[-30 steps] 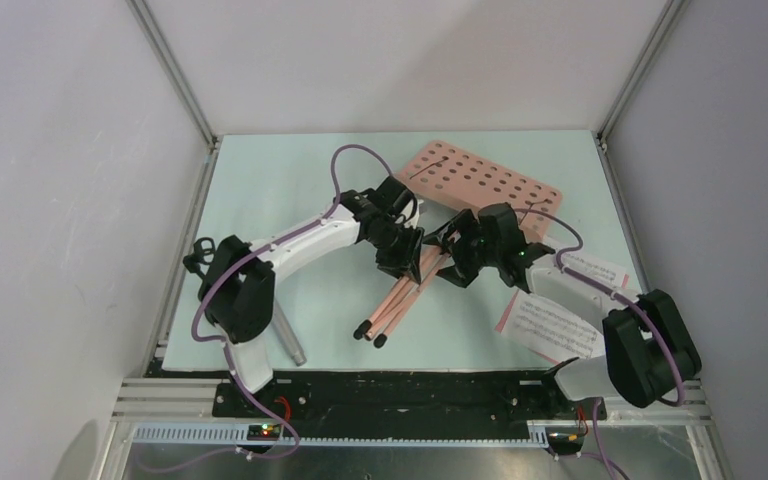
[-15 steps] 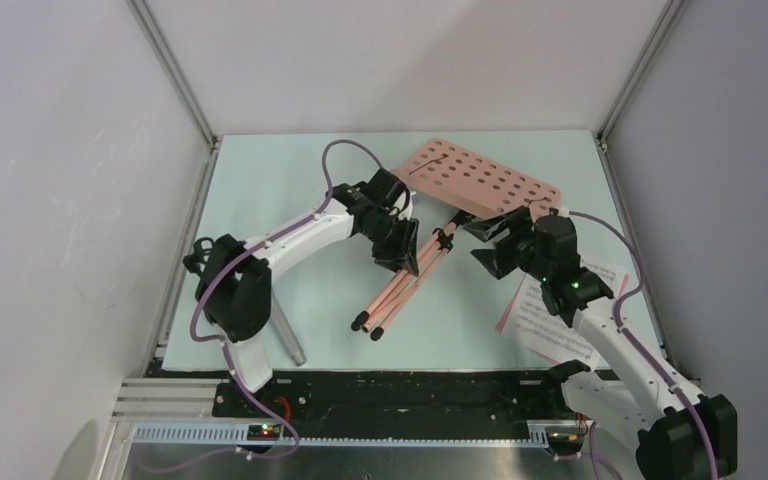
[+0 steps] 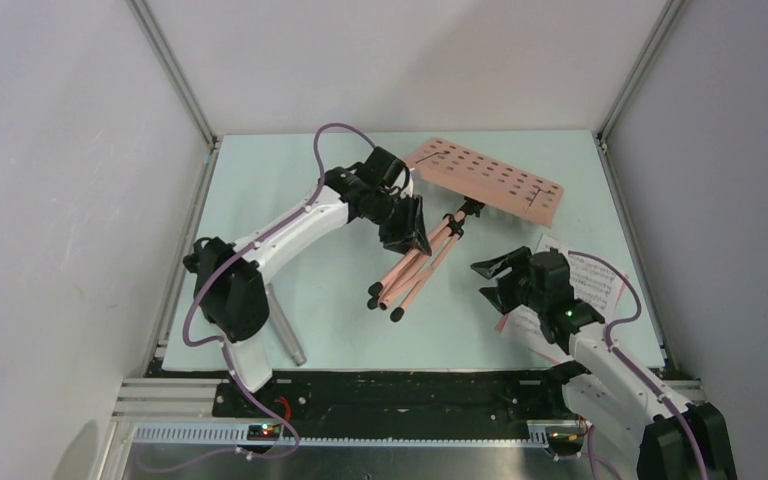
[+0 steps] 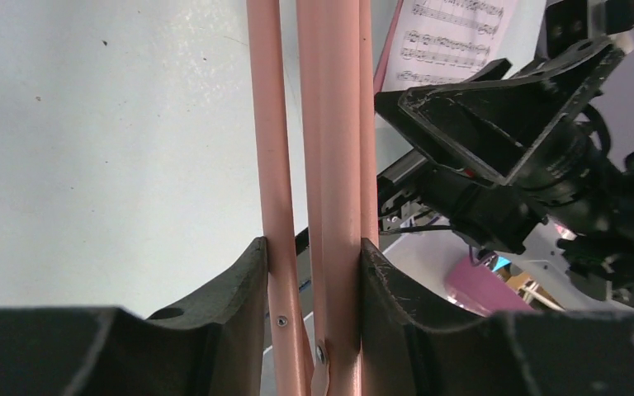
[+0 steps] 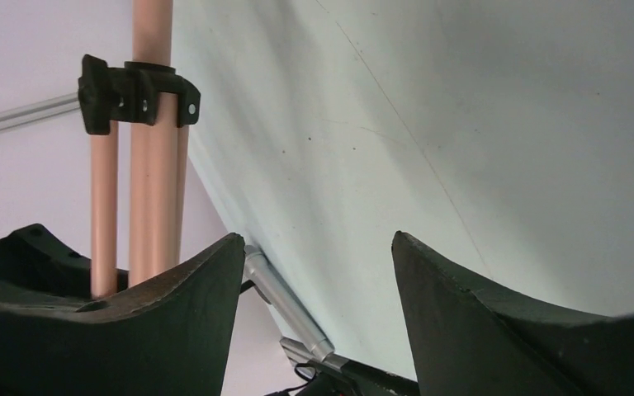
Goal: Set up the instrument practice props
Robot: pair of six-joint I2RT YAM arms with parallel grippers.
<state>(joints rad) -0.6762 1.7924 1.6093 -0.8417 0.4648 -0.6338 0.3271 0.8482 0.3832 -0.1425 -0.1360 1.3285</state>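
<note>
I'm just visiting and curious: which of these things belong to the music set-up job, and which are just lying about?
Belong to the job: pink music stand, gripped by the left hand; sheet-music pages; grey tube.
Only surroundings, not props: table; purple cables on the arms.

Salmon-pink, hole-patterned music stand [image 3: 480,180]; grey tube [image 3: 285,332].

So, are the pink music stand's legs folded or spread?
Folded. The legs run bundled side by side, and the left gripper pinches them together.
</note>
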